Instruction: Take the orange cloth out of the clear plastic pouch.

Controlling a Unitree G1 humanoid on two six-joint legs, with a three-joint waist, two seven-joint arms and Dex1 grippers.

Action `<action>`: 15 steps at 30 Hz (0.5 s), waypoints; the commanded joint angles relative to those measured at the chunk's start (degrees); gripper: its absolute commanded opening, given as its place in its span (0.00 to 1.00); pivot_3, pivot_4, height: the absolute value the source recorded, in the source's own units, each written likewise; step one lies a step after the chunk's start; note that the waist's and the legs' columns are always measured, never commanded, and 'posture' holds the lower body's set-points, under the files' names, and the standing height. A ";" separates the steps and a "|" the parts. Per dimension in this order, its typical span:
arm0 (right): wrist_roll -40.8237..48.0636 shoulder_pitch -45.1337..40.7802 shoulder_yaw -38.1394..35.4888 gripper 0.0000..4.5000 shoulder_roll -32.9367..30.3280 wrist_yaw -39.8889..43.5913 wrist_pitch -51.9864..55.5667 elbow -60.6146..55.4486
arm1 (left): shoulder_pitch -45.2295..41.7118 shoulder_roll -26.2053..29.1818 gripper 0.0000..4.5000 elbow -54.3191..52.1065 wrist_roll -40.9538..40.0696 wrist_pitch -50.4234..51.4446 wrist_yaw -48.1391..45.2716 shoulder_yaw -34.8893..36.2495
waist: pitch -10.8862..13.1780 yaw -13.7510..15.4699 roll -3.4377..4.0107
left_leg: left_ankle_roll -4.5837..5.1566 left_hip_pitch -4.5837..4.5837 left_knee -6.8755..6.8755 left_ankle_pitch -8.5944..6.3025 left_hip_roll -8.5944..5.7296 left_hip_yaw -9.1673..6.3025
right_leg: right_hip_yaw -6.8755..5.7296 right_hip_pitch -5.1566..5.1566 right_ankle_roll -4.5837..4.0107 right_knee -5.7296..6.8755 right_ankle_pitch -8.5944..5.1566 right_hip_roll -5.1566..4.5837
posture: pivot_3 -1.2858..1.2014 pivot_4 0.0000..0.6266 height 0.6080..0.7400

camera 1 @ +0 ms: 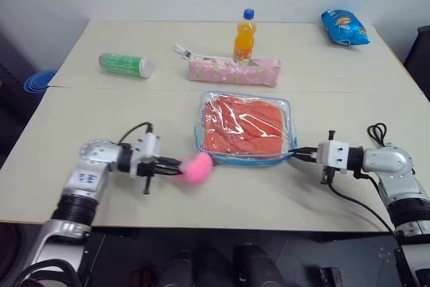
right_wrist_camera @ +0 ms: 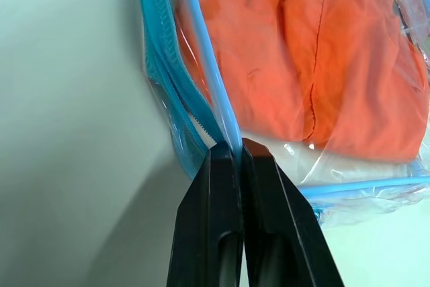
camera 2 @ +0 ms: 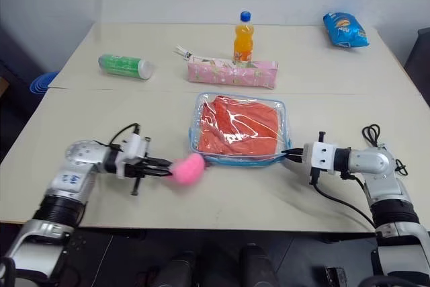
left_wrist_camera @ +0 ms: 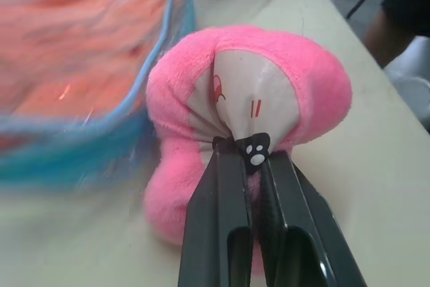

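Observation:
The clear plastic pouch (camera 1: 201, 140) with light-blue trim lies flat at the table's middle. The wrinkled orange cloth (camera 1: 243, 126) is inside it and fills most of it. My right gripper (camera 1: 294, 152) is shut on the pouch's near right corner; the right wrist view shows its tips (right_wrist_camera: 235, 147) pinching the blue edge (right_wrist_camera: 161, 65) beside the cloth (right_wrist_camera: 302, 52). My left gripper (camera 1: 176, 166) is shut on a small pink plush toy (camera 1: 196, 167), just off the pouch's near left corner. In the left wrist view the fingers (left_wrist_camera: 222, 186) clamp the toy (left_wrist_camera: 295, 85) at its middle.
Behind the pouch lies a long pink floral pencil case (camera 1: 234, 70) with an orange drink bottle (camera 1: 244, 35) standing behind it. A green canister (camera 1: 124, 65) lies at the far left. A blue snack bag (camera 1: 344, 28) sits at the far right corner.

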 commanded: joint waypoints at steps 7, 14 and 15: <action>3.80 0.76 -2.39 0.00 -3.21 4.29 -3.68 1.07 | -3.71 8.44 0.00 17.24 -1.67 3.86 -4.20 7.69 | 0.00 -0.18 0.00 | 0.01 0.01 -0.03 -0.01 0.00 0.00 | -0.02 -0.04 0.00 0.08 0.00 0.01 | 0.52 0.24 1.00; 18.24 4.45 -5.75 0.00 -2.10 10.52 14.32 -7.25 | -5.34 7.29 0.00 18.26 -3.76 8.06 -1.38 10.25 | 0.00 -0.13 0.00 | 0.03 -0.03 -0.03 -0.02 0.02 -0.01 | -0.03 -0.08 0.00 0.12 0.00 0.00 | 0.52 0.24 1.00; 19.38 5.19 -6.18 0.10 -2.23 10.56 17.07 -9.06 | -4.71 7.34 0.12 16.20 -4.50 11.54 -1.64 9.98 | 0.00 -0.11 0.00 | 0.03 -0.04 -0.03 -0.02 0.02 -0.02 | -0.02 -0.09 0.00 0.14 0.00 -0.02 | 0.52 0.24 1.00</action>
